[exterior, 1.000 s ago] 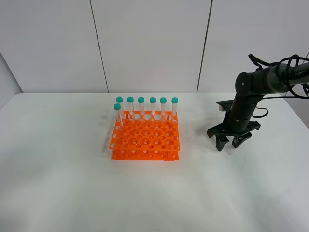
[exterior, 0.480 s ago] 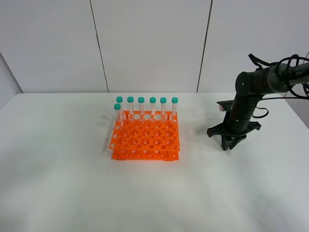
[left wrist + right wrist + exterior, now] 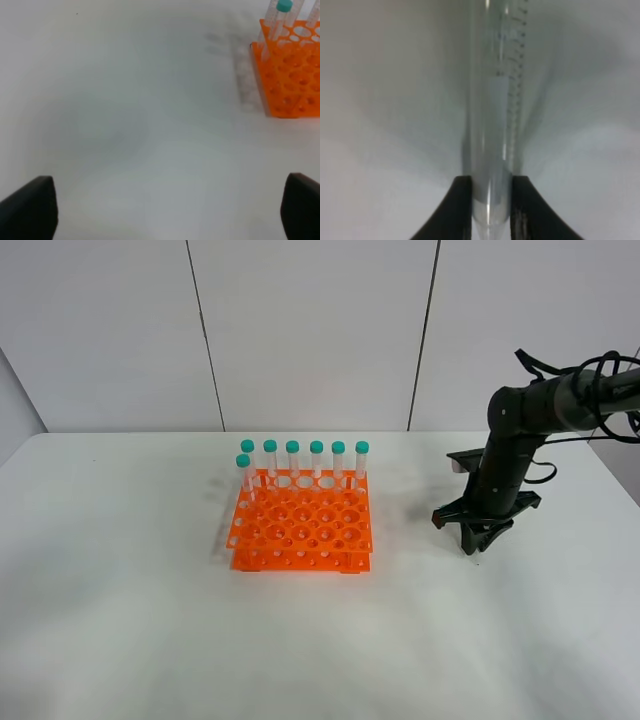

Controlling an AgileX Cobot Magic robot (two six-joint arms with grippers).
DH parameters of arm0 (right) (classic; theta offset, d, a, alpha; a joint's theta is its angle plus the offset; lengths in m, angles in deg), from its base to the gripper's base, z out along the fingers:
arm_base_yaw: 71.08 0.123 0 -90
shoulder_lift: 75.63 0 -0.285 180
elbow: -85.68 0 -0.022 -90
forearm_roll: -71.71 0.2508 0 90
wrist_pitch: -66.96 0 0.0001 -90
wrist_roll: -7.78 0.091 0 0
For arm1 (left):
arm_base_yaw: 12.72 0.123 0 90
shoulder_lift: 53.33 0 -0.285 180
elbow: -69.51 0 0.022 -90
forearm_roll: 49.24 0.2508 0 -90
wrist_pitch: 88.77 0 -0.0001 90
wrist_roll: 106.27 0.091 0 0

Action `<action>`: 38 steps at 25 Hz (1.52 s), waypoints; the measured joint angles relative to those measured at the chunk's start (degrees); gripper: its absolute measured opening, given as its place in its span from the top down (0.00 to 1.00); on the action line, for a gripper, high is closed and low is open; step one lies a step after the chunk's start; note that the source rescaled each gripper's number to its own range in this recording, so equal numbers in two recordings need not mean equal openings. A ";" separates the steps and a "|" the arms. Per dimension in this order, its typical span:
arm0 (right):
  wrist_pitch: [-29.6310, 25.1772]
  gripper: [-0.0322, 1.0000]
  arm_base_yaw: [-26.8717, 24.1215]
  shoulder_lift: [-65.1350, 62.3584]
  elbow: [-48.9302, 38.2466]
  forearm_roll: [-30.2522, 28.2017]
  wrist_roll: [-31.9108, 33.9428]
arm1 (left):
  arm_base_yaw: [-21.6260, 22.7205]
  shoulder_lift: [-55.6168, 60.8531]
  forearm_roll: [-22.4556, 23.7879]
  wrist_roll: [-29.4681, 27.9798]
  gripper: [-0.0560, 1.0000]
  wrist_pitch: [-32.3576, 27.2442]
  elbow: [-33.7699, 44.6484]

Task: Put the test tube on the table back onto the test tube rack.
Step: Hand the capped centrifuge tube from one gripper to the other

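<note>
In the right wrist view, the clear test tube [image 3: 495,125] with printed graduations runs between the two dark fingers, and my right gripper [image 3: 491,210] is shut on it. From the high view the right gripper [image 3: 472,542] points down at the white table [image 3: 150,620], well to the right of the orange test tube rack [image 3: 300,530]; the tube itself is barely visible there. Several teal-capped tubes [image 3: 316,462] stand along the rack's back row. My left gripper [image 3: 170,215] is open over bare table, with the rack's corner [image 3: 290,85] ahead of it.
The right arm [image 3: 520,430] and its cables reach in from the right edge. A grey panelled wall [image 3: 300,330] closes the back of the table. The left arm is out of the high view.
The right gripper's fingers, spread wide a second ago, have closed on the test tube lying on the table. The rack and the left gripper have not moved.
</note>
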 joint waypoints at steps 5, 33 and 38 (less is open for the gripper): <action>2.17 0.97 0.00 -6.06 0.00 -0.44 -0.35 | 0.00 0.00 0.00 0.64 0.02 0.00 0.00; 39.07 0.97 20.62 -63.22 -39.77 -5.76 5.37 | 0.00 0.00 0.00 0.84 0.04 0.00 0.00; 53.87 0.97 20.62 -71.93 -51.33 -5.63 4.95 | 0.00 0.00 0.00 0.84 0.04 0.00 0.00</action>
